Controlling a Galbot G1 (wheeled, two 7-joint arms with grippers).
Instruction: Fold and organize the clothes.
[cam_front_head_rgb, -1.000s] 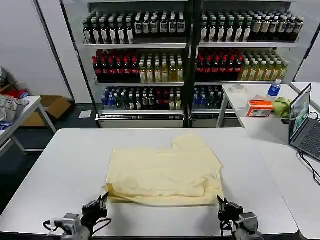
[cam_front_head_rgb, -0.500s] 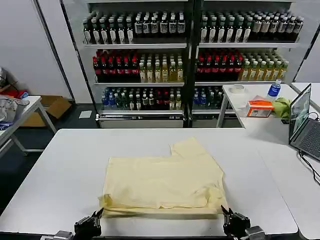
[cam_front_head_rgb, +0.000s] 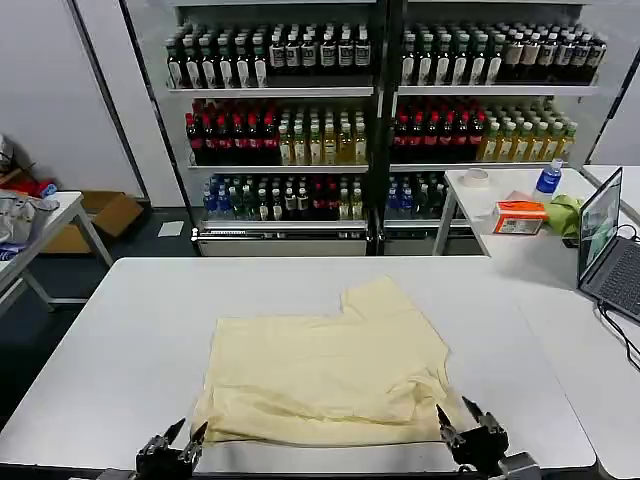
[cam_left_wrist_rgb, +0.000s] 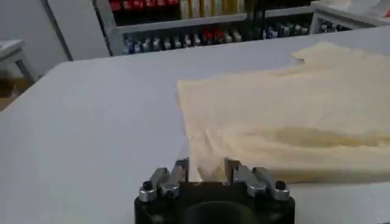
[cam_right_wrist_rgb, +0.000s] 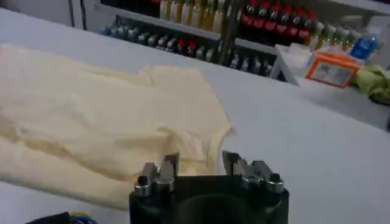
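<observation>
T-shirt: soft thin cloth, matt, lightly creased
table: smooth, pale, faint sheen
left pincer: black plastic, metal fingers
right pincer: same finish

White table, drinks shelves, laptop, orange box

A shop-like test room. Fridges full of drink bottles line the far wall. A laptop sits on a desk at right.
</observation>
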